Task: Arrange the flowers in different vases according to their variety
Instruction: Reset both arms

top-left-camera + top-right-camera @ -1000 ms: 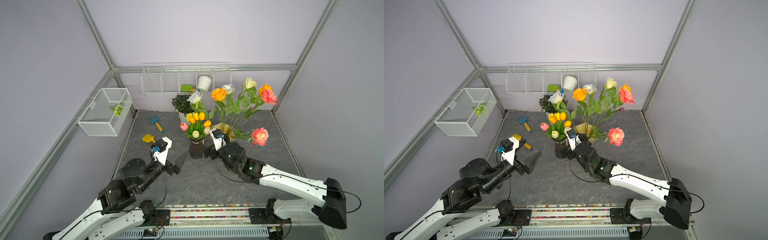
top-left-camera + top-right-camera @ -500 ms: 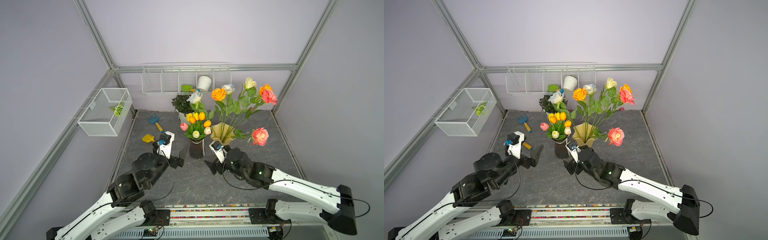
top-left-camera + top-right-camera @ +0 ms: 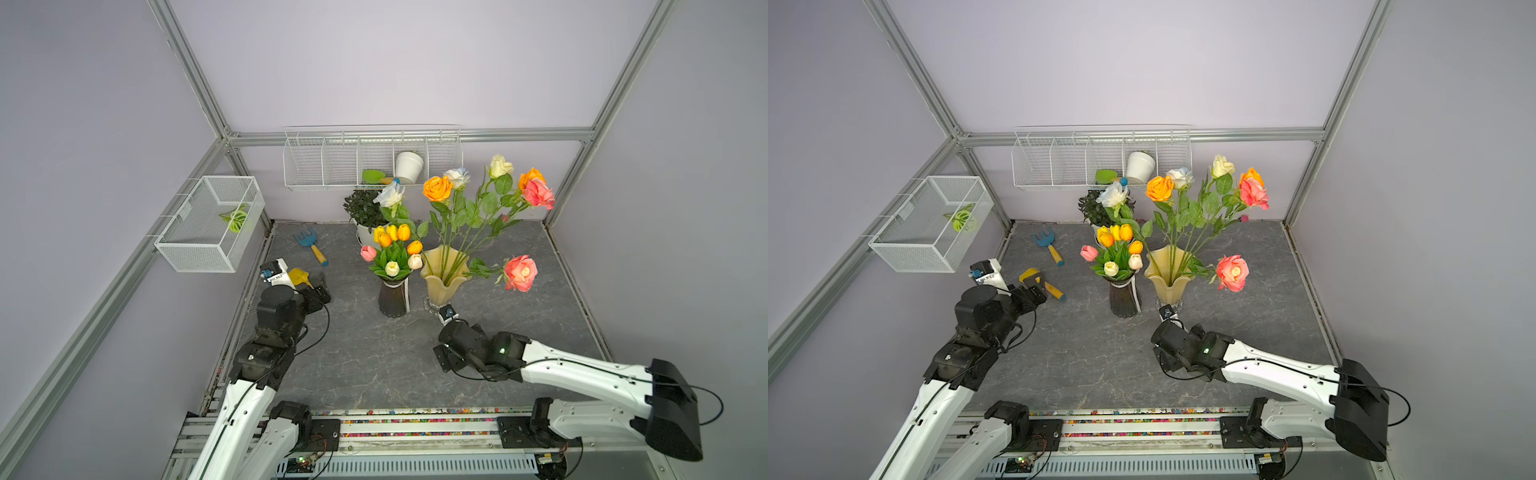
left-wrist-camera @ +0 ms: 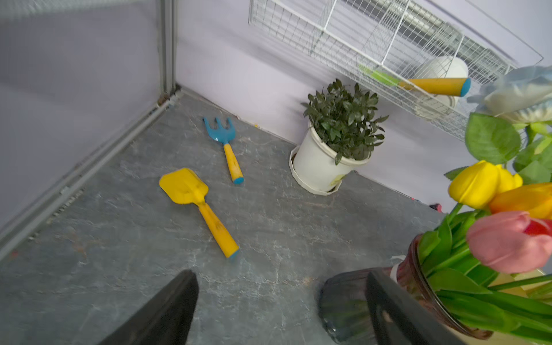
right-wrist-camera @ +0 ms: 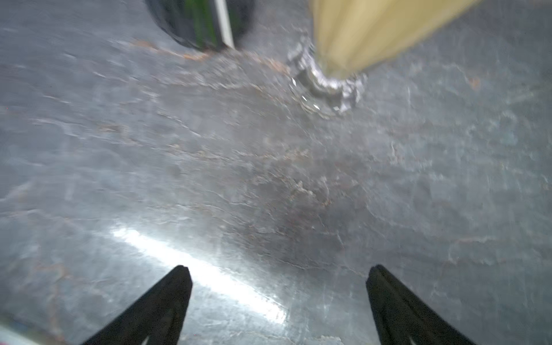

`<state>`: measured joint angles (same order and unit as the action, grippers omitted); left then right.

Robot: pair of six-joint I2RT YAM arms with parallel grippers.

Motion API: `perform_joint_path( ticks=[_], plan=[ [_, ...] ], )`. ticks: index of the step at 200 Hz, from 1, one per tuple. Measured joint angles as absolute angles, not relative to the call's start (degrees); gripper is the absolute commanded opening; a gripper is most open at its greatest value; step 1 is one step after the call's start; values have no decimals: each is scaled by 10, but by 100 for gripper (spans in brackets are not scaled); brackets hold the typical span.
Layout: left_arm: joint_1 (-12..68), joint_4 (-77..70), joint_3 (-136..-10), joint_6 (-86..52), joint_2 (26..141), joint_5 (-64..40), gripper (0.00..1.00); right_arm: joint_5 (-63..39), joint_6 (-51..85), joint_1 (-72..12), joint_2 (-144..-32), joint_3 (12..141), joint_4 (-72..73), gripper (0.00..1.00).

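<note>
Both tools are empty. The left tool (image 4: 280, 286) has its jaws wide apart, and so does the right tool (image 5: 277, 271); there's nothing between the fingers of either.

Task state, as I judge it: sorted. The tulips (image 3: 392, 253) sit in the dark purple vase (image 3: 392, 297) and the roses (image 3: 457, 208) in the pale yellow vase (image 3: 442, 282). The vases stand just beside each other mid-counter (image 3: 374, 365). The white-blue rose (image 3: 390, 194) leans over the tulips. Its stem seems to run to the yellow vase, but I can't confirm that.

Risks:
- The yellow vase looks top-heavy. The roses fan wide and the low pink rose (image 3: 519, 272) hangs out sideways. The right tool is near its clear base, so a nudge there could tip it.
- The leaning rose could snag the tulips if either vase shifts.
- The left tool is well above the counter. A swing toward the dark vase could clip the glass.

Around:
- The potted plant (image 3: 365, 208) is close behind the tulips and crowds any reach from the back.
- The blue rake (image 3: 309, 243) is lying loose.
- The wire rack (image 3: 374, 158) hangs behind the blooms.
- The mesh basket (image 3: 208, 224) is well clear.
</note>
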<state>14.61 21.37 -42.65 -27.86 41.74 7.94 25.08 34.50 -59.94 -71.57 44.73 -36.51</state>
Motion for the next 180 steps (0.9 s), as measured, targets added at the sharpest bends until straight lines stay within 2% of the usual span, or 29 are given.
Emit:
perform_joint_path(
  ticks=[31, 53, 137, 180],
  plan=[
    [139, 185, -398, -317, 448, 57, 92, 250, 450, -516, -795, 431, -401, 94],
    [127, 170, -385, -335, 458, 53, 92, 235, 487, -441, -809, 397, -390, 94],
    [49, 133, -336, -384, 471, 33, 92, 198, 590, -251, -674, 296, -309, 92],
    [37, 48, -274, -385, 466, 38, 91, 171, 548, -128, -659, 286, -179, 94]
  ],
)
